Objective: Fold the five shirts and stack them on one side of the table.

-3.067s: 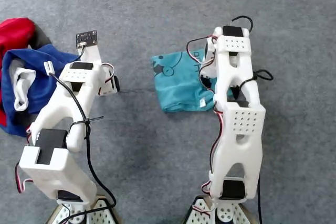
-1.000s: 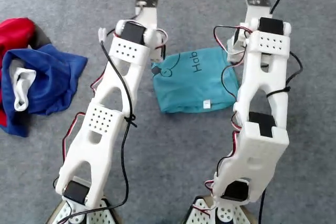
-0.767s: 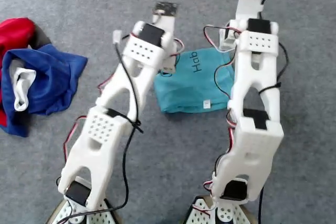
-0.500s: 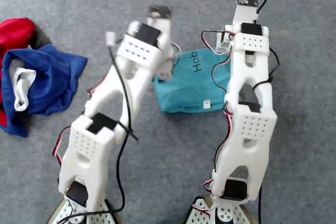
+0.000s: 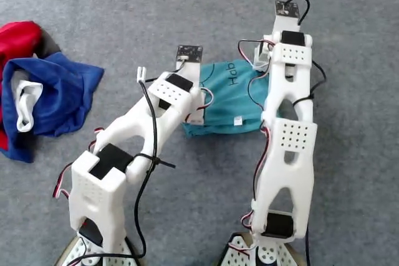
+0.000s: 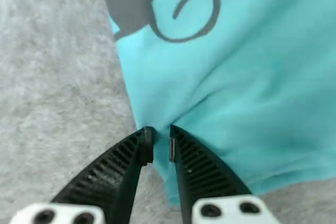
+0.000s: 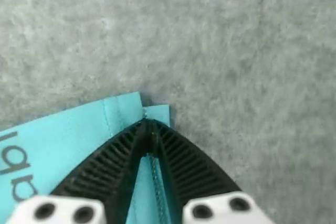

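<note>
We have the teal shirt (image 5: 227,101) mid-way across the worktop (image 5: 349,60), left tool (image 6: 157,142) closing on its edge and right tool (image 7: 149,129) on its far corner, and should move both evenly.

Left arm (image 5: 134,129) and right arm (image 5: 290,141) are covering both sides of the teal shirt (image 5: 229,103) | blue shirt (image 5: 62,98) is burying part of the red shirt (image 5: 15,32), which is running off frame
</note>
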